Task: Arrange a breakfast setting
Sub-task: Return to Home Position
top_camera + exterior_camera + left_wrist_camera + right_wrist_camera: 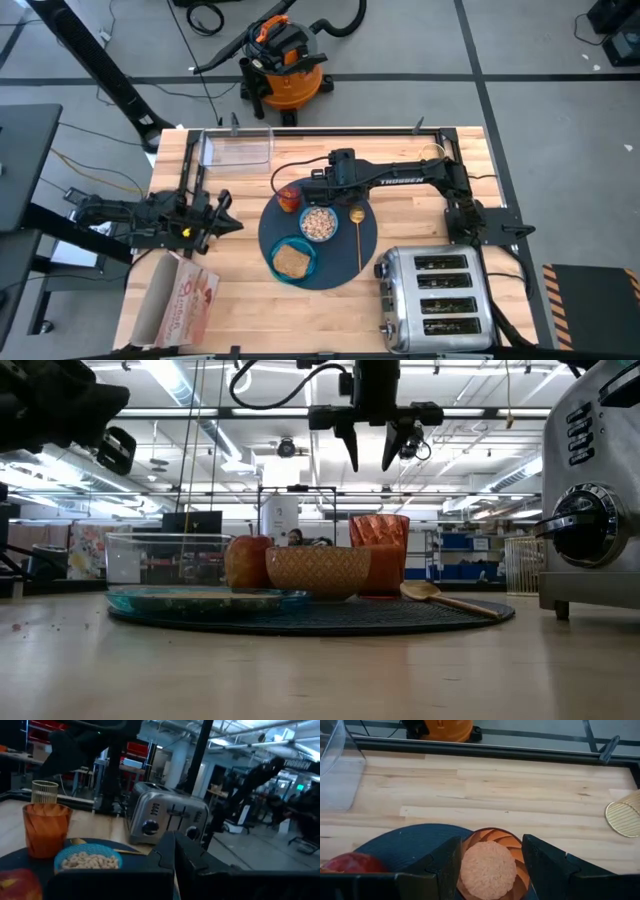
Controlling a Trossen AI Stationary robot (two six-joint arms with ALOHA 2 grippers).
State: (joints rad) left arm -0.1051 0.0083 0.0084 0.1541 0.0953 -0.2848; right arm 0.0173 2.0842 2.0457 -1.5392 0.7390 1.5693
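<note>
Right wrist view puts my right gripper spread wide above the empty orange cup at the edge of the mat near the apple, and I judge it light and slick, best pinched mid-wall, while the left gripper waits closed.

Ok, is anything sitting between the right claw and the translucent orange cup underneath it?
Nothing visible does. The right claw hangs open above the translucent orange cup with only empty air between them. In the right wrist view the cup's open top shows unobstructed between the fingers.
</note>
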